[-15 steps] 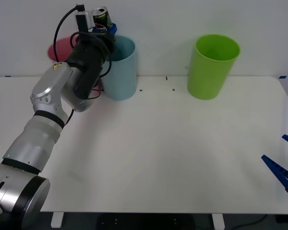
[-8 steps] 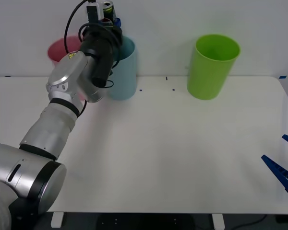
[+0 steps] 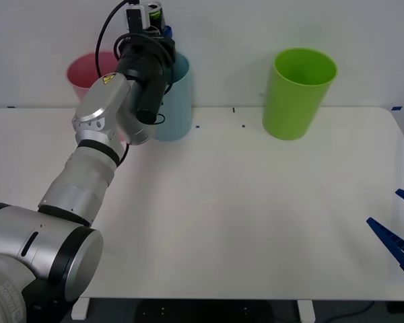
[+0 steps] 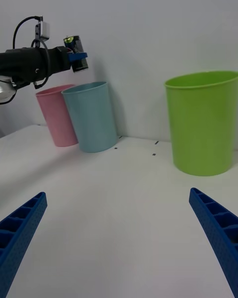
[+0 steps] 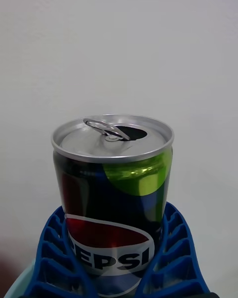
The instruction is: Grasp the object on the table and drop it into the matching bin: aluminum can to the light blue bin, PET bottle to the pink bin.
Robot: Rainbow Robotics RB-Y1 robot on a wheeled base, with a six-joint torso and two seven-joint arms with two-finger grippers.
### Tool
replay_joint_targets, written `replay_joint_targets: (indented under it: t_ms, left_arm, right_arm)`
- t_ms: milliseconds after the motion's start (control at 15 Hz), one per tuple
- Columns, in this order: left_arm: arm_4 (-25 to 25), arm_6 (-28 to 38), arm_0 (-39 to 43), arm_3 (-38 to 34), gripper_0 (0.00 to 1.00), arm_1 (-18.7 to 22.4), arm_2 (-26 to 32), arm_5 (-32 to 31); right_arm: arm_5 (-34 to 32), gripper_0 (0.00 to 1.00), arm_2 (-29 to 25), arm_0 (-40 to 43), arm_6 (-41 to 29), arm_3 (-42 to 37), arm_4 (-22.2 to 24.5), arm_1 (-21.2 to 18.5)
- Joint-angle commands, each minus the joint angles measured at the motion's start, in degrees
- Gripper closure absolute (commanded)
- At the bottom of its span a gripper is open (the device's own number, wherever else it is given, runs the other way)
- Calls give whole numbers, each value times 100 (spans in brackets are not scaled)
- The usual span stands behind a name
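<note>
Front view: your left hand [image 3: 155, 19] grips the Pepsi can [image 3: 153, 11] above the light blue bin [image 3: 173, 101]; right hand [image 3: 398, 229] open, parked.

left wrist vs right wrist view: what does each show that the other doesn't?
Left wrist only: the can's opened pull-tab top and its Pepsi label, close up.
Right wrist only: the pink bin, the green bin, the table, and the right gripper open and idle.
Both: the aluminum can clamped in the left gripper, held above the light blue bin.
</note>
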Motion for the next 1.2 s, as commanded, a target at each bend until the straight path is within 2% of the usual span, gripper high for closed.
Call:
replay_joint_targets:
  t_ms: [67, 667, 800, 1200]
  left_arm:
    - [-10, 19, 2, -7, 0, 1, 7, 7]
    - [193, 19, 55, -15, 0, 19, -19, -81]
    - [491, 1, 55, -7, 0, 115, -134, -151]
    - [1942, -7, 547, -666, 0, 959, -1136, -327]
  right_arm:
    - [0, 0, 0, 0, -1, 0, 0, 0]
    - [0, 0, 0, 0, -1, 0, 0, 0]
    - [0, 0, 0, 0, -1, 0, 0, 0]
    - [0, 0, 0, 0, -1, 0, 0, 0]
